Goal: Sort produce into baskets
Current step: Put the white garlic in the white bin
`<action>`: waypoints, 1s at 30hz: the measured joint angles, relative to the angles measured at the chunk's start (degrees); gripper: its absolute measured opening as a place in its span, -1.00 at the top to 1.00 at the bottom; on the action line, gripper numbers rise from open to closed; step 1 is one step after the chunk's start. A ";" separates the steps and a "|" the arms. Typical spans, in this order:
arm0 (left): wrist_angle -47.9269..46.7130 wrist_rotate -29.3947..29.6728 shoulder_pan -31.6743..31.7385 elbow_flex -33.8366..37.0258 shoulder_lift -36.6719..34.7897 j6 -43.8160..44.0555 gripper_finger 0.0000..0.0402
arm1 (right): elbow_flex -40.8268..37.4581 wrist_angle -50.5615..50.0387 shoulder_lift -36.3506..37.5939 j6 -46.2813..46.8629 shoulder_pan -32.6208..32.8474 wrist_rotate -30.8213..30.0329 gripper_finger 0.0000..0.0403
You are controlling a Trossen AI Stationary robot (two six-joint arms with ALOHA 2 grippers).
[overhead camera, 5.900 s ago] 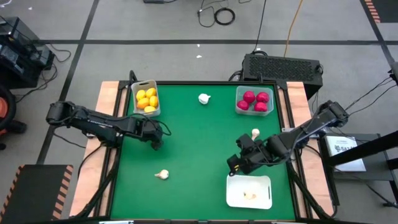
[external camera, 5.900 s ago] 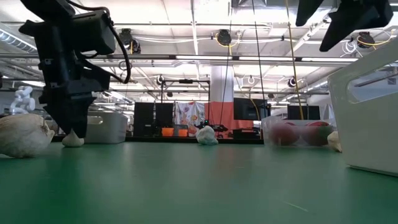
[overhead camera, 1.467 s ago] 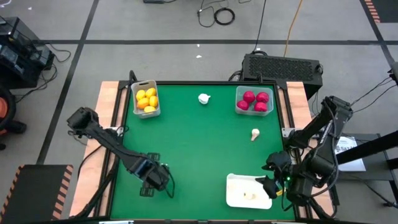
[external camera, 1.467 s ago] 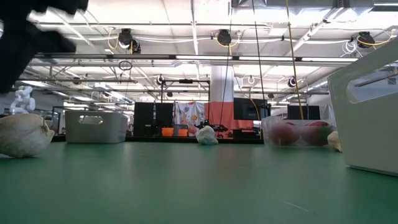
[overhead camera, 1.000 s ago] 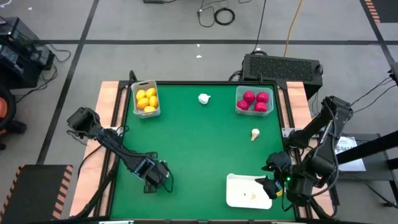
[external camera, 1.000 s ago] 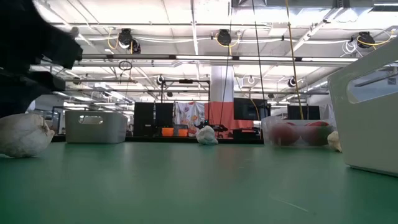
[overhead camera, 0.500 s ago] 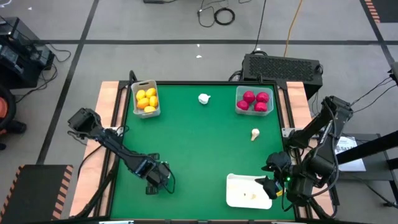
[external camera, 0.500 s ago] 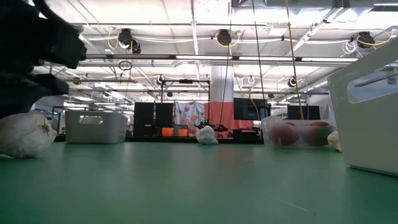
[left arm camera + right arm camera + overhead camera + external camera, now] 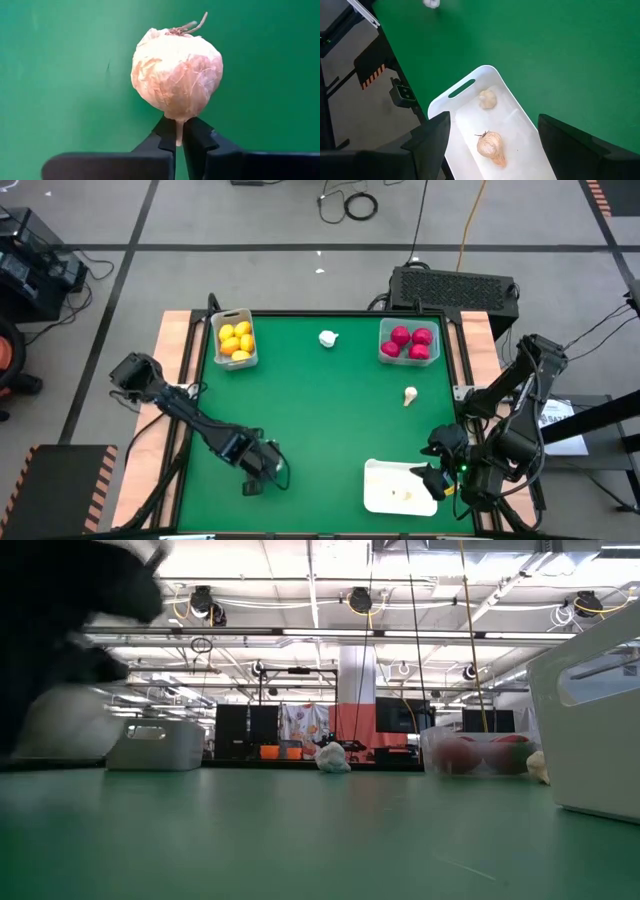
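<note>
Green-topped bench (image 9: 330, 410) with wooden side rails, on a grey floor strewn with cables. The left gripper (image 9: 262, 468) works low at the near-left of the mat, its jaws pinching the stem end of a papery garlic bulb (image 9: 176, 75) (held just off the mat, nothing else close by). In the low view the arm's dark bulk covers the left side and half hides this bulb (image 9: 70, 720).

Across open mat, the right gripper (image 9: 432, 470) waits at the white tray (image 9: 372, 492), jaws spread wide above it; two bulbs (image 9: 490, 146) lie in the tray. Farther off, one loose bulb (image 9: 409, 395) lies right of centre and another (image 9: 328, 338) near the far edge, between the whitish bin of yellow lemons (image 9: 236, 340) and the clear bin of red fruits (image 9: 410, 343).
</note>
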State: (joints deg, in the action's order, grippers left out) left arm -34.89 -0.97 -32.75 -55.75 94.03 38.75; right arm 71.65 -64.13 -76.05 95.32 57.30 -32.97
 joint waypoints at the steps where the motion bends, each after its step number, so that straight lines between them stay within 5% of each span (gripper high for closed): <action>1: 0.44 0.06 0.57 -1.34 -0.06 -0.13 0.90 | 0.00 0.01 0.00 -0.01 0.00 0.01 -0.44; 14: 34.34 8.15 8.60 -17.78 4.43 -11.07 0.92 | 0.01 0.12 0.00 -0.01 -1.05 0.02 -0.44; 30: 36.21 -5.70 12.48 -51.99 36.70 -10.59 0.93 | 0.01 0.26 0.24 1.78 -2.21 2.87 -0.44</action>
State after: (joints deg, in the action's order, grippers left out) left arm 1.33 -6.67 -20.27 -107.74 130.73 28.16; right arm 71.66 -63.87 -75.81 97.09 55.09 -30.10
